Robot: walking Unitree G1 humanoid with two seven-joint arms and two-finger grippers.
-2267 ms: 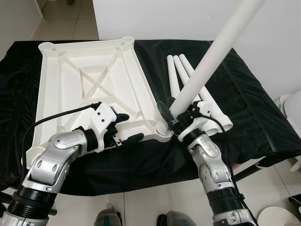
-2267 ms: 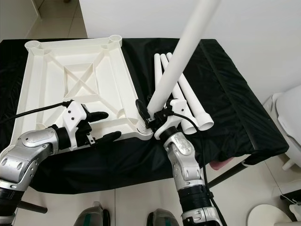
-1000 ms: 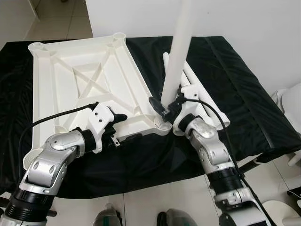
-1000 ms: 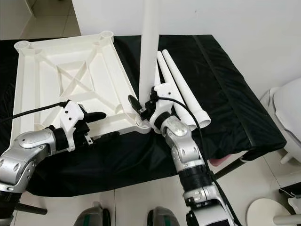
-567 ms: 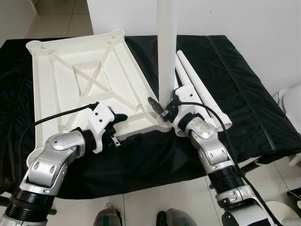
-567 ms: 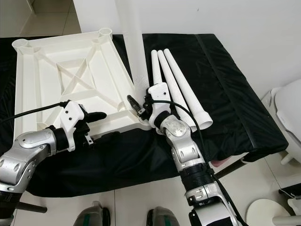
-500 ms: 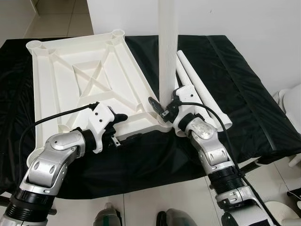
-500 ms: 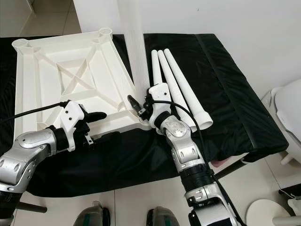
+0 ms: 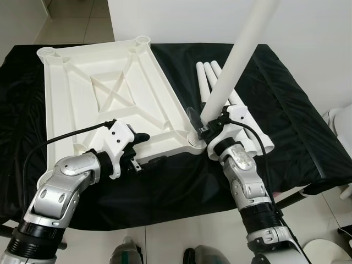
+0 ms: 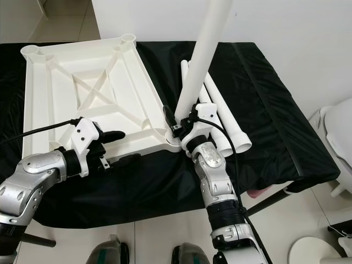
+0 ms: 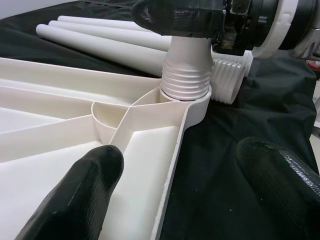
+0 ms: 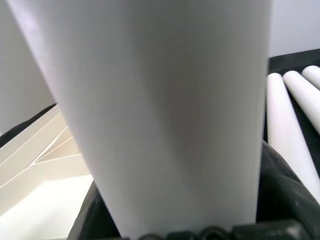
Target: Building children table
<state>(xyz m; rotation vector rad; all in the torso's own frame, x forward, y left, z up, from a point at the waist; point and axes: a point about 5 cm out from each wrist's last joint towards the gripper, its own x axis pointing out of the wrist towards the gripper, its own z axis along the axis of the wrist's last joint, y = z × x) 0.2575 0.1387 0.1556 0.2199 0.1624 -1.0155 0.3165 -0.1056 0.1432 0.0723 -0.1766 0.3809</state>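
Observation:
The white table top (image 9: 99, 93) lies upside down on the black-covered table. A long white leg (image 9: 236, 60) leans up and to the right, and my right gripper (image 9: 206, 124) is shut on it just above its lower end. That ribbed end (image 11: 185, 80) sits in the near right corner socket (image 11: 195, 102). My left gripper (image 9: 147, 149) is open and straddles the top's front rim. One finger (image 11: 95, 175) is inside the rim, the other (image 11: 280, 170) over the cloth. Three spare legs (image 10: 228, 129) lie side by side right of the top.
The black cloth (image 9: 308, 126) hangs over the table's front and right edges. A white wall rises behind the table, tiled floor lies below, and a white object (image 9: 338, 118) stands at the far right. A black cable (image 9: 55, 140) runs along my left arm.
The leg stood almost upright half a second ago and now leans to the right, its lower end still at the corner socket. My left gripper has kept its place at the rim.

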